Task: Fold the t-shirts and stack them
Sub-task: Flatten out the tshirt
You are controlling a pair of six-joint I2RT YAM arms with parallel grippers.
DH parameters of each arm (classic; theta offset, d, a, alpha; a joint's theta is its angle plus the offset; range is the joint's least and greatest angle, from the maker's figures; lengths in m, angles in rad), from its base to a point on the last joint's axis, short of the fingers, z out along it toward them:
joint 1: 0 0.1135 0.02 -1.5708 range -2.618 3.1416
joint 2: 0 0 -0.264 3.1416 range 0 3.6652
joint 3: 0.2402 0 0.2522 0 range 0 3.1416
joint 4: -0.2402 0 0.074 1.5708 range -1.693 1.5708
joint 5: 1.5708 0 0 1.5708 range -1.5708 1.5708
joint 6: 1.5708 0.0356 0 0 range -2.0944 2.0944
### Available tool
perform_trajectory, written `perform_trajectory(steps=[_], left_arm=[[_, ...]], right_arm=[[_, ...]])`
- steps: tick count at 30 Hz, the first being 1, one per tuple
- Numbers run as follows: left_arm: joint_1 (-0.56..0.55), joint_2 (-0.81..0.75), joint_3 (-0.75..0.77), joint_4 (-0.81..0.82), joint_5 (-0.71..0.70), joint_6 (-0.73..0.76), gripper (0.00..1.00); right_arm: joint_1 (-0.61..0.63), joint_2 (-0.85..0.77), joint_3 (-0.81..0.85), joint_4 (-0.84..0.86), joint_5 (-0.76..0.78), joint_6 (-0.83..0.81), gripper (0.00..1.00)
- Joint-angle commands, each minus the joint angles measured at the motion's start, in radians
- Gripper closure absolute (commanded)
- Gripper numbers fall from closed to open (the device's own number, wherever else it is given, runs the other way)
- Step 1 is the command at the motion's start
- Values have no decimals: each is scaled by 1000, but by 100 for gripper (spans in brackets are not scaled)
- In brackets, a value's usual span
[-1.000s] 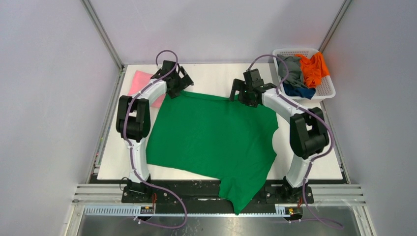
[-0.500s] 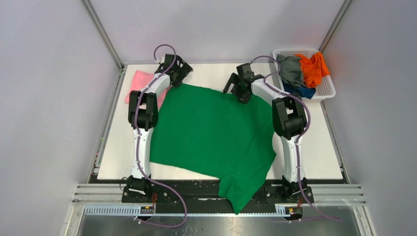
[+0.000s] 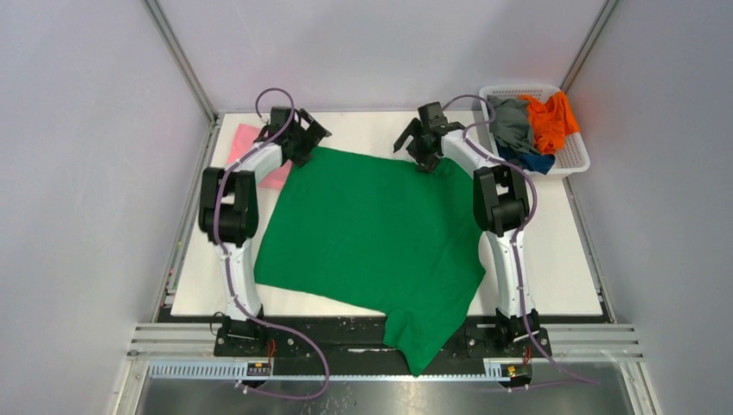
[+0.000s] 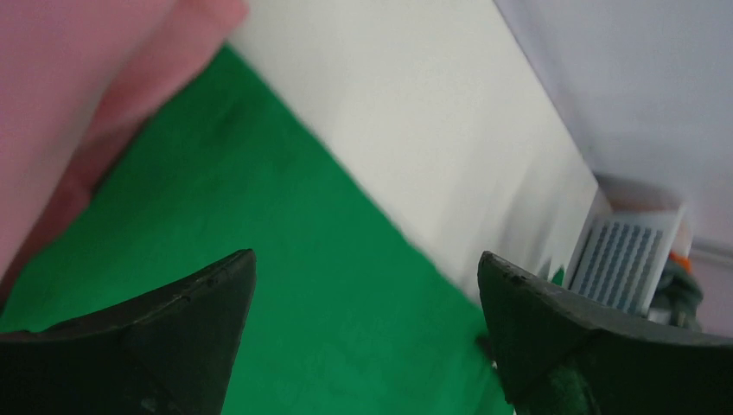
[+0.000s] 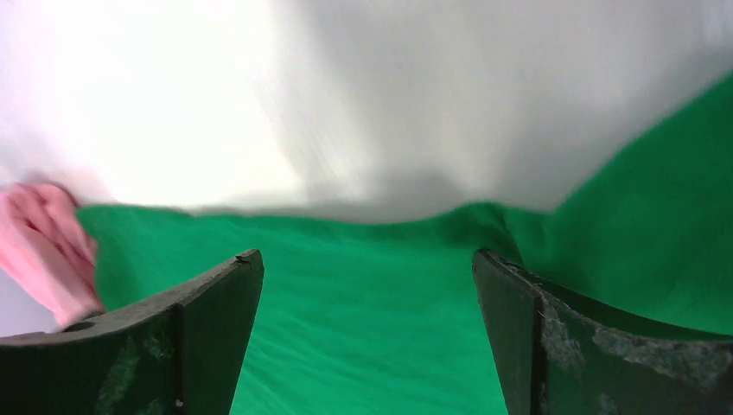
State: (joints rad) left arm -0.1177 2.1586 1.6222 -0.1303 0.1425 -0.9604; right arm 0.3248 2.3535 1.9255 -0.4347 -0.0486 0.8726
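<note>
Your green t-shirt [image 3: 372, 233] lies spread flat on the table [image 3: 562, 259], and one sleeve hangs off the table's near edge. Your left gripper [image 3: 302, 138] is over the green t-shirt's far left corner, fingers wide apart with nothing between them. Your right gripper [image 3: 421, 143] is over its far edge, well left of the far right corner, just as wide and just as empty. You cannot tell whether the right one touches the cloth. The pink t-shirt [image 3: 245, 143] lies right beside the green t-shirt's far left corner. Off beyond the green t-shirt's far right corner, the white basket [image 3: 577, 162] holds a grey t-shirt [image 3: 512, 121], an orange t-shirt [image 3: 551, 117] and a dark blue t-shirt [image 3: 524, 162], heaped together
</note>
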Motion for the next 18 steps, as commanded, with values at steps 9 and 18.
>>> perform_trajectory(steps=[9, 18], left_arm=[[-33, -482, -476, 47, 21, 169, 1], [-57, -505, -543, -37, 17, 244, 1]], right_arm=[[-61, -132, 20, -80, 2, -257, 1], [-61, -314, -379, 54, 42, -301, 1]])
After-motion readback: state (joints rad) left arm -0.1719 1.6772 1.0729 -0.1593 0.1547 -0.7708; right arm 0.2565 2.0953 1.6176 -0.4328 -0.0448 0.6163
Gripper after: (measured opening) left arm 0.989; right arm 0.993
